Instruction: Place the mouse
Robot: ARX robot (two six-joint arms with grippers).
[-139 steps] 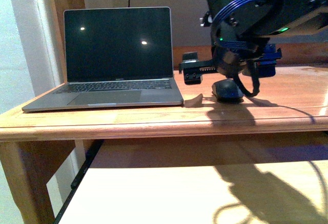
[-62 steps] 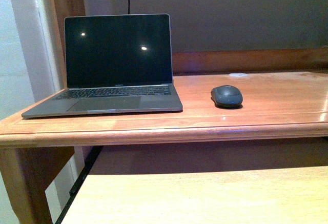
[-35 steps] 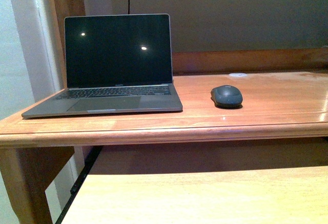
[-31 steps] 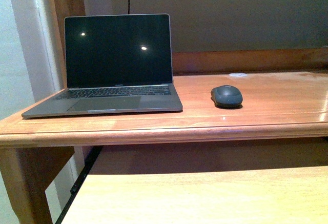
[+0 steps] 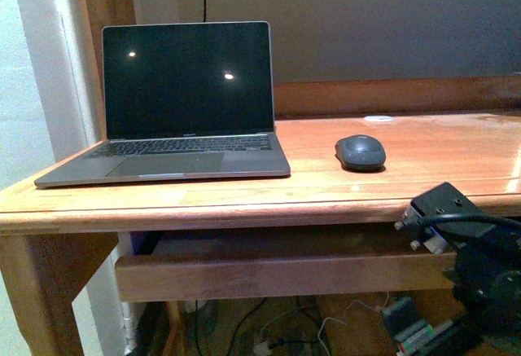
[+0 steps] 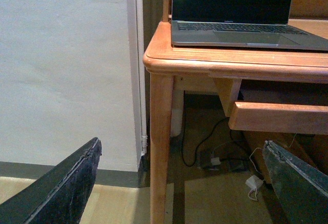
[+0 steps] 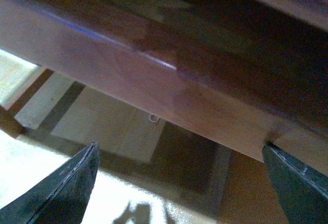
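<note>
Mouse [image 5: 361,152] sits on the desk [image 5: 244,197], flat and upright, to the right of the open laptop [image 5: 175,103] and clear of it; nothing touches it; a small white disc [image 5: 378,118] lies further back, well apart. We judge the placing itself done and the step in hand to be pushing the drawer shut with the right arm.

Right arm [image 5: 468,270] shows low at the right of the front view, below the desk edge; its wrist camera looks from close by at the wooden drawer front, with the floor below; right gripper [image 7: 179,183] has its fingers wide apart and holds nothing. Left gripper [image 6: 179,183] hangs low beside the desk leg [image 6: 160,147], fingers likewise spread and empty; the drawer front [image 6: 277,117] and floor cables [image 6: 215,157] lie ahead of it.

To finish well, we think: keep both arms below and away from the desk top so nothing nudges the mouse; lower the right arm away from the drawer front, once that is shut, before any sideways swing, since clearance there looks small, though we cannot judge it exactly; keep the left arm clear of leg and cables; move slowly.
</note>
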